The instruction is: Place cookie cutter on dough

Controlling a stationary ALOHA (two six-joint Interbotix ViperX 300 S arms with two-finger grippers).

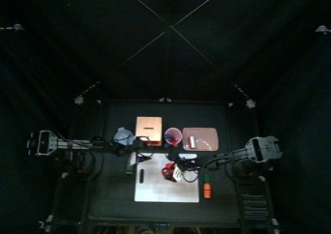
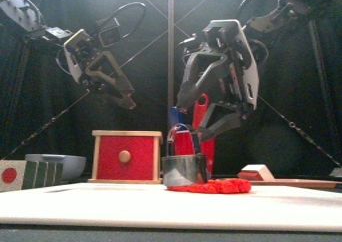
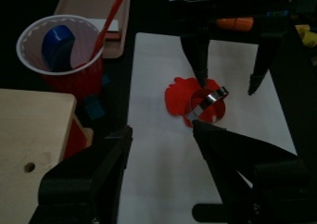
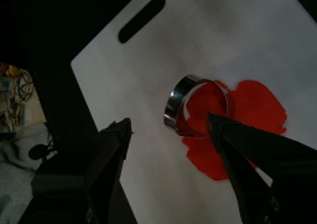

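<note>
Cutter [image 4: 188, 105] down on the dough [image 4: 242, 126], metal ring sitting on the red blob's edge, partly over bare board [image 4: 235, 33]. Dough lying on the white board, toward the table's front edge, about midway between left and right edges. Right gripper [image 4: 168, 140] just above the ring, jaws spread wide, gripping nothing. Looks like release still to come. Ring appears level. Best move from here: close right gripper at the cutter's handle, no sideways drag, so fingers clear the rim without nudging it off the dough. Soft dough likely to stick and smear if bumped. Left gripper [image 3: 161, 140] hovering nearer the left edge, jaws parted and empty, well apart from the cutter. Red cup [image 3: 59, 50] behind the board, out of the way.
</note>
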